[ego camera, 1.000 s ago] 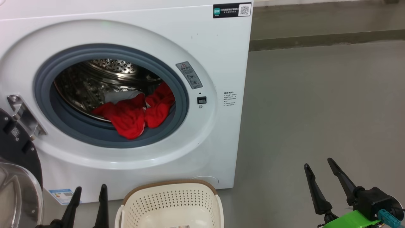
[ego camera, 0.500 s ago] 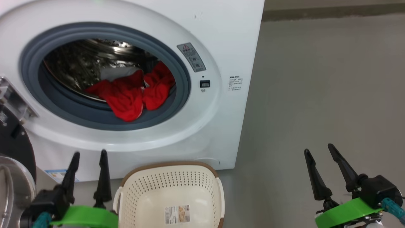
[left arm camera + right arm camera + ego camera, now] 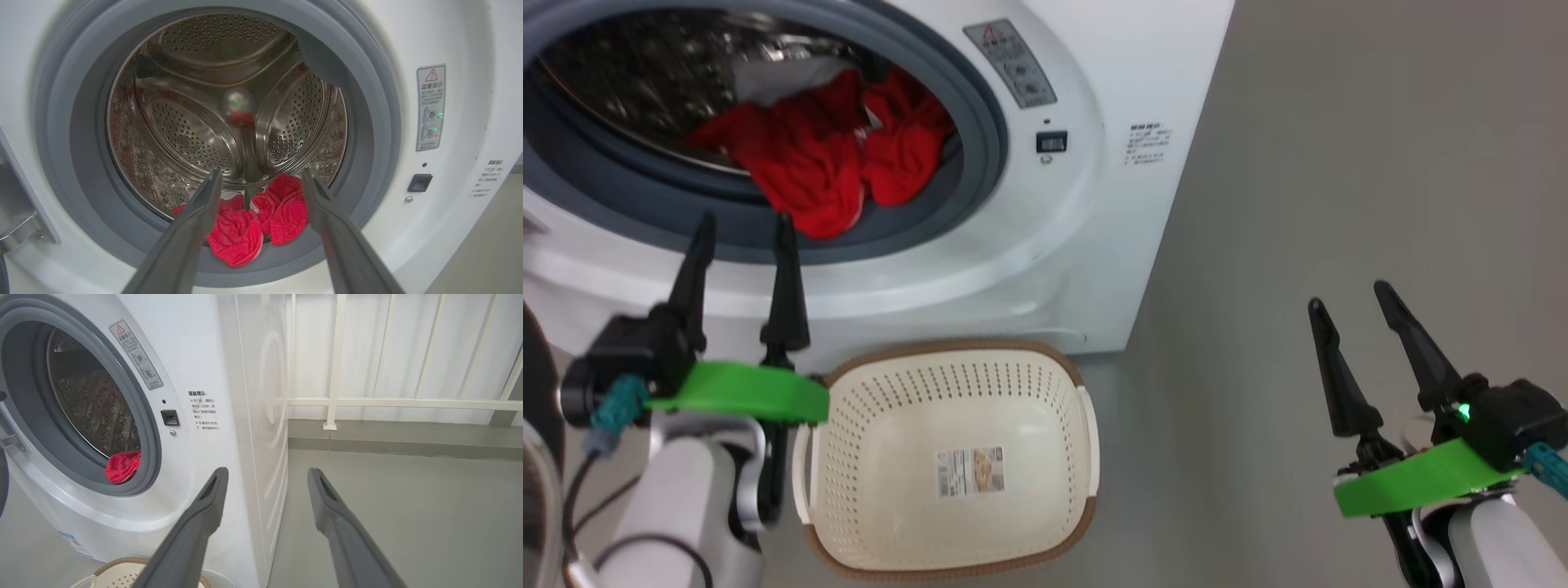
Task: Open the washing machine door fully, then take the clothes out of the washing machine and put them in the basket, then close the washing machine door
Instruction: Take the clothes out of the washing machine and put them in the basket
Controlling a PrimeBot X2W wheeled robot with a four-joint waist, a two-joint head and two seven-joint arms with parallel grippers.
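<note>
The clothes (image 3: 809, 163) spill over the grey rubber ring (image 3: 982, 155) of the washing machine (image 3: 1086, 269), and the left gripper (image 3: 743, 219), fingers apart and empty, points at them from just outside. The basket (image 3: 956, 349) sits on the grey floor (image 3: 1339, 163) at the machine's foot between the arms, and the right gripper (image 3: 1347, 296), likewise spread, hangs well to the side. A grey warning sticker (image 3: 1010, 64) with a red triangle and Chinese print sits beside the opening above a black latch socket (image 3: 1051, 142); the basket's paper label (image 3: 969, 471) is too small to read.

The mouth of the washing machine (image 3: 1094, 204) lies unobstructed ahead of the left end effector (image 3: 744, 219), with the basket (image 3: 956, 351) below.
</note>
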